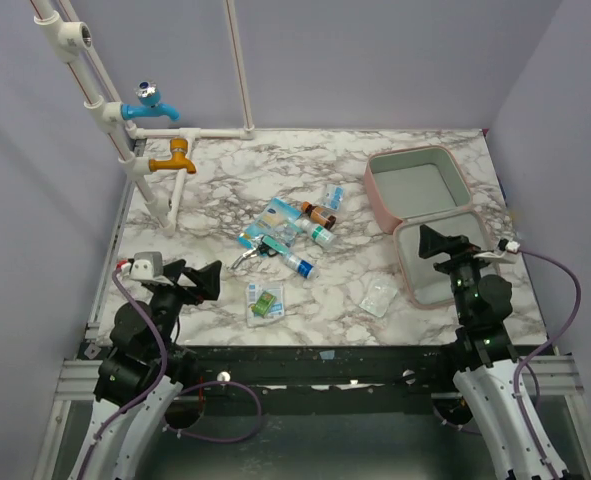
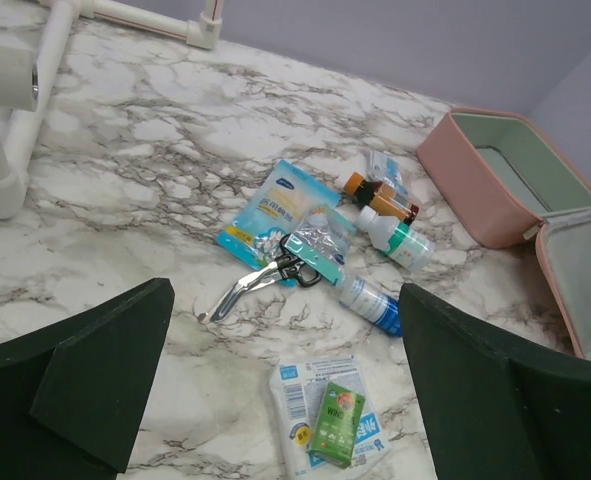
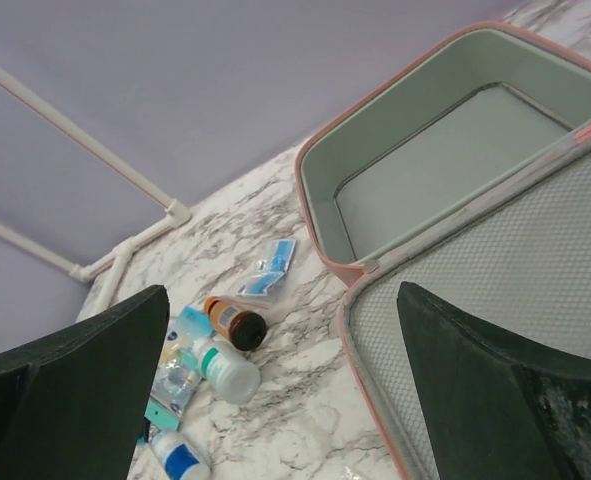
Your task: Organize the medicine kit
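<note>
The pink medicine kit [image 1: 379, 196] lies open at the right of the marble table, both pale halves empty; it also shows in the left wrist view [image 2: 475, 185] and the right wrist view [image 3: 320, 170]. Loose items lie mid-table: an amber bottle [image 1: 320, 212], a white bottle [image 1: 321, 235], a blue-capped bottle [image 1: 300, 265], blue-white sachets [image 1: 278, 214], scissors, and a green box [image 1: 266, 303] on a sachet. My left gripper [image 1: 203, 279] is open and empty at the near left. My right gripper [image 1: 445, 243] is open and empty above the kit's near half.
A white pipe frame [image 1: 180, 190] with a blue tap [image 1: 148, 103] and an orange tap [image 1: 175, 156] stands at the back left. A clear plastic packet [image 1: 379, 296] lies near the kit's front corner. Purple walls close in the table.
</note>
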Robot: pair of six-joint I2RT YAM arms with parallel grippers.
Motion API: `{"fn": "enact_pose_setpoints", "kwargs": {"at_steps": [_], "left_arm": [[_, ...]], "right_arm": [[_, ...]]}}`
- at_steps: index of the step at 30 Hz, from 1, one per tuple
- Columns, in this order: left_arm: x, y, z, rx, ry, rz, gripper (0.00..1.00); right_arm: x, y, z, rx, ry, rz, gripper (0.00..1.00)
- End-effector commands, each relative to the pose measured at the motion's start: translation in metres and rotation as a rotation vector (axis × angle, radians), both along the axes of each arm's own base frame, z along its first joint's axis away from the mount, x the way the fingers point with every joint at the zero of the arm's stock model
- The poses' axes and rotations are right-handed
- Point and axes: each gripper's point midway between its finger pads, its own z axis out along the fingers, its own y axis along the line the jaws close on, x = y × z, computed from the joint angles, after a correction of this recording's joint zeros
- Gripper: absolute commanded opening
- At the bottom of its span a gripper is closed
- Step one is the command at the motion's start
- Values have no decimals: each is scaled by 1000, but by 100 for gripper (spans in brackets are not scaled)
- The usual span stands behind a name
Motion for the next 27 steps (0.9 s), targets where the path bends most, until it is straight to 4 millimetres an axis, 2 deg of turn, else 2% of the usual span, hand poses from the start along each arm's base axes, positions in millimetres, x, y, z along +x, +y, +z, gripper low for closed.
{"fn": "enact_pose_setpoints", "kwargs": {"at_steps": [1,4,6,9,13,16,18,21,24,27], "left_arm": [[-41,18,53,-148,-245,7,98],[-47,16,57,-156,-257,-18,98],[-49,14,59,-153,-264,-32,99],[-50,12,60,-156,-275,-47,99],[-49,10,60,-172,-270,-50,99],[-48,10,60,-141,-275,-52,99],[-47,8,58,-133,-257,-59,98],[-47,-5,55,-104,-211,-127,99],[-41,-9,48,-83,-139,-137,99],[-37,-15,42,-64,-101,-157,98]], "right_arm": [[5,-14,3,84,29,-90,100],[5,-18,0,145,46,-120,100],[3,-7,3,157,49,-61,100],[-2,4,9,81,11,19,100],[-7,-4,10,98,-39,-25,100],[-7,15,12,4,-64,88,100],[-4,30,11,-25,-55,174,100],[6,40,4,-44,-17,225,100],[16,51,3,-68,10,282,99],[28,60,-7,-89,76,329,96]]}}
